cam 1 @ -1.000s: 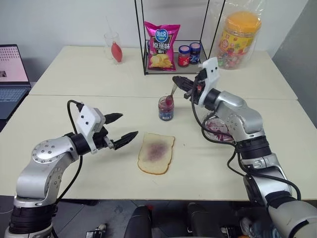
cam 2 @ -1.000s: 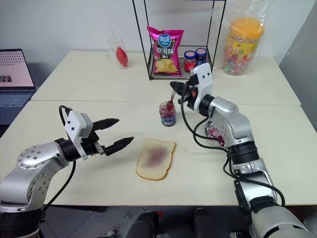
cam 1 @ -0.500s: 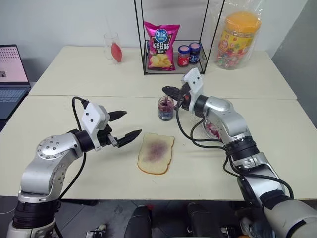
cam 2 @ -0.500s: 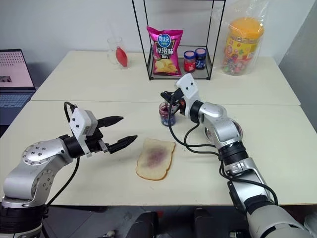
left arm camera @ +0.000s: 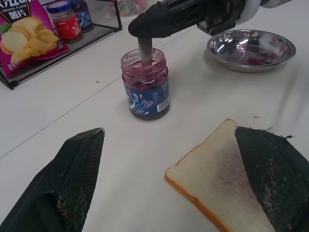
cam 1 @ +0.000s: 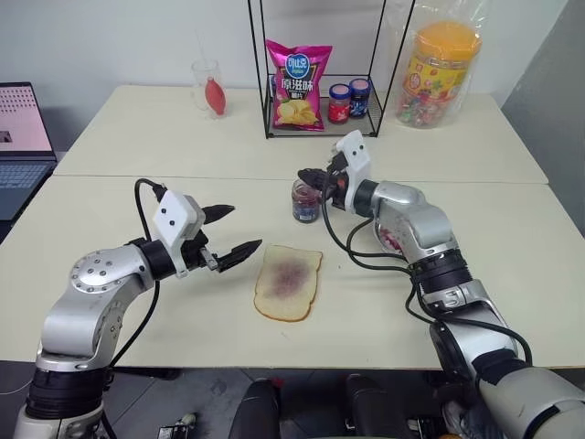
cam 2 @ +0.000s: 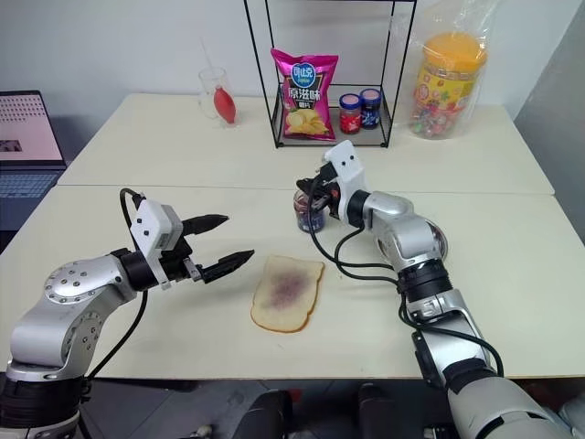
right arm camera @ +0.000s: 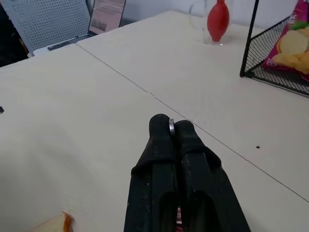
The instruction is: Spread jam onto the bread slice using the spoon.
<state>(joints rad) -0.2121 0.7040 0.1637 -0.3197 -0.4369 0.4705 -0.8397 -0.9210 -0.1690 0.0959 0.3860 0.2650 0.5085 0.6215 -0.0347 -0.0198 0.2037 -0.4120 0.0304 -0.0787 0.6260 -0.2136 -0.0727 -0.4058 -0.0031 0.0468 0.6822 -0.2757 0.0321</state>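
A: So where's everything sitting on the counter [cam 1: 110,137] right now?

B: Bread [cam 1: 289,282] lies flat toward the near edge, about midway along it, purple stain in the middle. The jar [left arm camera: 145,83] of jam [left arm camera: 143,72] stands upright just behind it, further in from that edge. Dish [left arm camera: 251,49] is off to the robot's right of the jar, with red smears in it.

A: And the tools?

B: Right tool [cam 1: 309,175] is right over the jar mouth, fingers pressed together on the spoon [left arm camera: 144,51]. The handle goes straight down into the jar, so the bowl is sunk in the jam and I can't really see it. From its wrist cam you get a sliver of metal pinched between the fingertips [right arm camera: 159,126].

A: Left one?

B: Left tool [cam 1: 230,230] hovers above the counter just left of the bread, fingers wide apart, nothing in them, not touching the slice.

A: Back of the counter?

B: Wire rack [cam 1: 320,69] near the far edge with a chip bag [cam 1: 297,84] and two small jars [cam 1: 350,101], a candy tub [cam 1: 437,73] beside it toward the far right corner, and a glass [cam 1: 208,85] to the left.
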